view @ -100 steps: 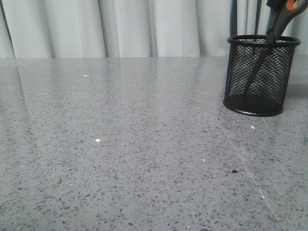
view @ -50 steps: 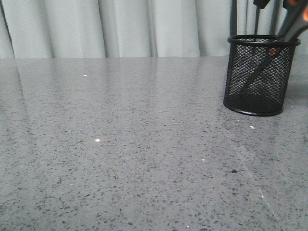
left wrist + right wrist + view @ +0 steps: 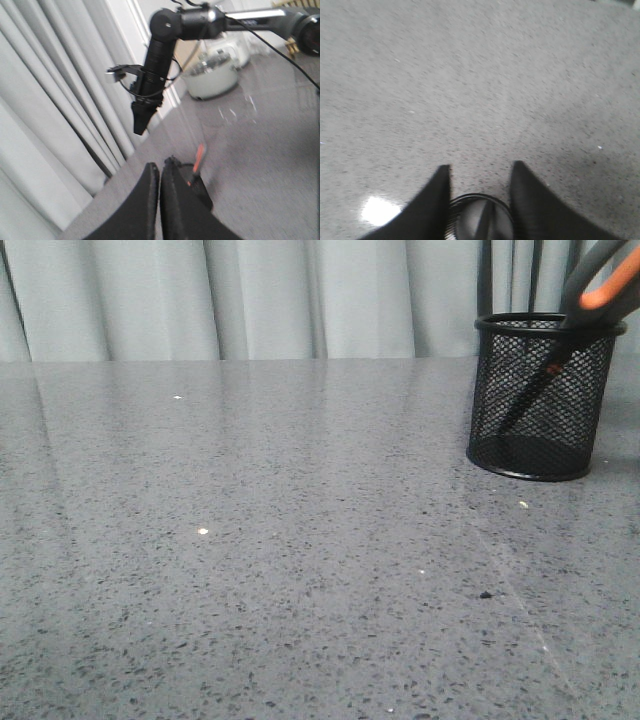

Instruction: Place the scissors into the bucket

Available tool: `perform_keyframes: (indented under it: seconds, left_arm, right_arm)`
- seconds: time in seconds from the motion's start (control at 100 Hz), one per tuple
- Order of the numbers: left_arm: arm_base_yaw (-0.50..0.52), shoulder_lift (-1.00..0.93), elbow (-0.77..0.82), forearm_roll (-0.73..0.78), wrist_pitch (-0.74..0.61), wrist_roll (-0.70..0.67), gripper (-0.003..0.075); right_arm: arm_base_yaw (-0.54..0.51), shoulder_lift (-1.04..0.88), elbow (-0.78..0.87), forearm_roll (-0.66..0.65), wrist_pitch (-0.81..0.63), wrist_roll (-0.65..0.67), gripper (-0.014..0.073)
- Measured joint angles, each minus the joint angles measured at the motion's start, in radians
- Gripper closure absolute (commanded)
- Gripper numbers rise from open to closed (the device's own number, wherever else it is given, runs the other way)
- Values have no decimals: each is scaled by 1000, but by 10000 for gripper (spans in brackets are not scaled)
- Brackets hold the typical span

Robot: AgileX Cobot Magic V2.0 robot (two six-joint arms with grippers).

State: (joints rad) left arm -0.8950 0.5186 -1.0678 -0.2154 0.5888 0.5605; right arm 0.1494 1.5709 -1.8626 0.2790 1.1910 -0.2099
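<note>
Grey speckled counter [image 3: 250,570], glossy, catching small glints of light. Pale grey pleated curtains [image 3: 250,295] hang behind it (full width of front view).

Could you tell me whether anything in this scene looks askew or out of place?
Only mildly: the scissors lean diagonally in the bucket, blades down, handles jutting over its rim. The bucket stands upright, and nothing looks spilled or damaged.
</note>
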Motion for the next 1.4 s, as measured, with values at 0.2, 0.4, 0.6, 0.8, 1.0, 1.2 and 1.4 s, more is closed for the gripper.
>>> perform_keyframes:
  seconds: [0.2, 0.4, 0.6, 0.8, 1.0, 1.2, 1.4]
  left_arm:
    - [7, -65, 144, 0, -203, -69, 740]
    - [52, -174, 362, 0, -324, -118, 740]
    - [75, -207, 533, -10, -342, -121, 740]
    - [75, -207, 618, -49, -379, -124, 740]
    - [75, -207, 628, -56, -387, -125, 740]
    - [75, -207, 628, -56, -394, -125, 740]
    - [75, -207, 628, -56, -396, -126, 740]
  right_arm:
    - [55, -208, 84, 12, -29, 0, 637]
    - [158, -613, 475, 1, -195, -2, 637]
    - [168, -1067, 1002, -55, -491, -2, 638]
    - [168, -1414, 1321, -113, -645, -2, 638]
    - [168, -1532, 1380, -128, -704, -2, 638]
    - [168, -1539, 1380, -130, -708, -2, 638]
    - [168, -1539, 1380, -130, -708, -2, 638]
